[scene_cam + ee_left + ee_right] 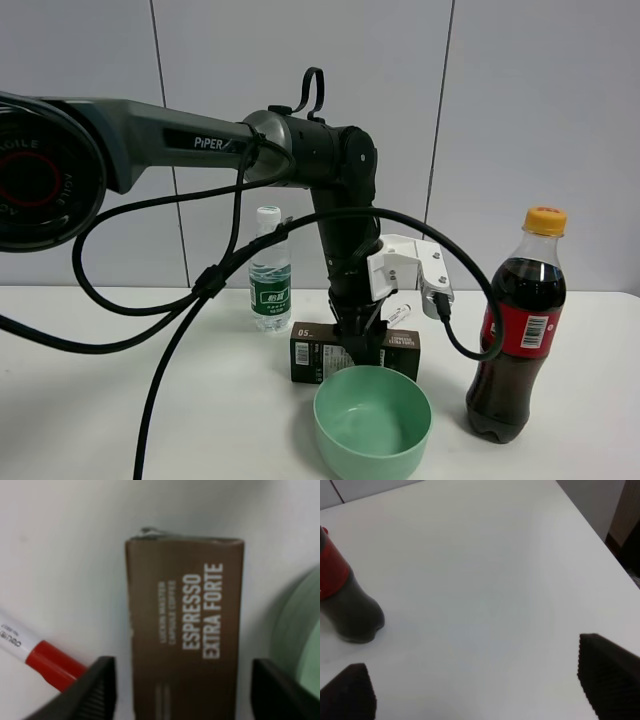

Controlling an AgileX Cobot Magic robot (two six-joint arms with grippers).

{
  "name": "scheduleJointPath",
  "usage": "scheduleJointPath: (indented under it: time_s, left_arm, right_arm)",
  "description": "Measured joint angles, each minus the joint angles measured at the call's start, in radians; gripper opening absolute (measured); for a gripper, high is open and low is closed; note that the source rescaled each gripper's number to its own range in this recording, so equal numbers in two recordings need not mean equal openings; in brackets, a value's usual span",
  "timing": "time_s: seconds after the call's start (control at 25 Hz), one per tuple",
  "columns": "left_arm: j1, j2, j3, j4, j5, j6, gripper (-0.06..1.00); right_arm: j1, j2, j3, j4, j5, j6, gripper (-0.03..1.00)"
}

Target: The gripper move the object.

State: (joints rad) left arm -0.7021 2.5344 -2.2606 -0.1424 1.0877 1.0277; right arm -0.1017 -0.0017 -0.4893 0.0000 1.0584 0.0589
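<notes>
Carton (315,354): middle hidden behind left gripper (362,348), part of bottom edge behind bowl (400,445). Left wrist view: carton and marker (44,656) run off frame, bowl blurred. Right wrist view: cola bottle (345,605) cut off at top.

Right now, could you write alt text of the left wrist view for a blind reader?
A brown carton printed ESPRESSO EXTRA FORTE lies on a white table between the black fingers of the open left gripper, touching neither. A red-capped white marker lies beside one finger, the rim of a green bowl beside the other.
</notes>
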Motion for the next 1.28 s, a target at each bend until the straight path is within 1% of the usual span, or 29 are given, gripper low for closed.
scheduleJointPath:
  time_s: [0.08,0.16,0.32,0.48,0.92,1.04,1.08,1.16,1.24,1.28]
  left_arm:
    - [0.0,0.0,0.0,0.027,0.004,-0.038,0.72]
    - [0.0,0.0,0.0,0.043,0.013,-0.064,0.76]
    - [0.0,-0.015,0.0,0.062,0.044,-0.088,0.77]
    - [0.001,-0.077,0.0,0.081,0.053,-0.114,0.77]
    - [0.019,-0.295,0.0,0.089,0.115,-0.263,0.78]
    - [0.049,-0.379,0.0,0.085,0.117,-0.355,0.78]
    - [0.062,-0.409,0.0,0.085,0.118,-0.401,0.78]
    - [0.106,-0.455,0.0,0.093,0.119,-0.494,0.78]
    - [0.156,-0.493,0.0,0.115,0.12,-0.565,0.78]
    - [0.186,-0.505,0.0,0.128,0.121,-0.622,0.78]
  right_arm:
    - [0.0,0.0,0.0,0.0,0.0,0.0,1.0]
    - [0.0,0.0,0.0,0.0,0.0,0.0,1.0]
    - [0.0,0.0,0.0,0.0,0.0,0.0,1.0]
    - [0.0,0.0,0.0,0.0,0.0,0.0,1.0]
    - [0.0,0.0,0.0,0.0,0.0,0.0,1.0]
    - [0.0,0.0,0.0,0.0,0.0,0.0,1.0]
    - [0.0,0.0,0.0,0.0,0.0,0.0,1.0]
    - [0.0,0.0,0.0,0.0,0.0,0.0,1.0]
    - [0.0,0.0,0.0,0.0,0.0,0.0,1.0]
    - [0.0,0.0,0.0,0.0,0.0,0.0,1.0]
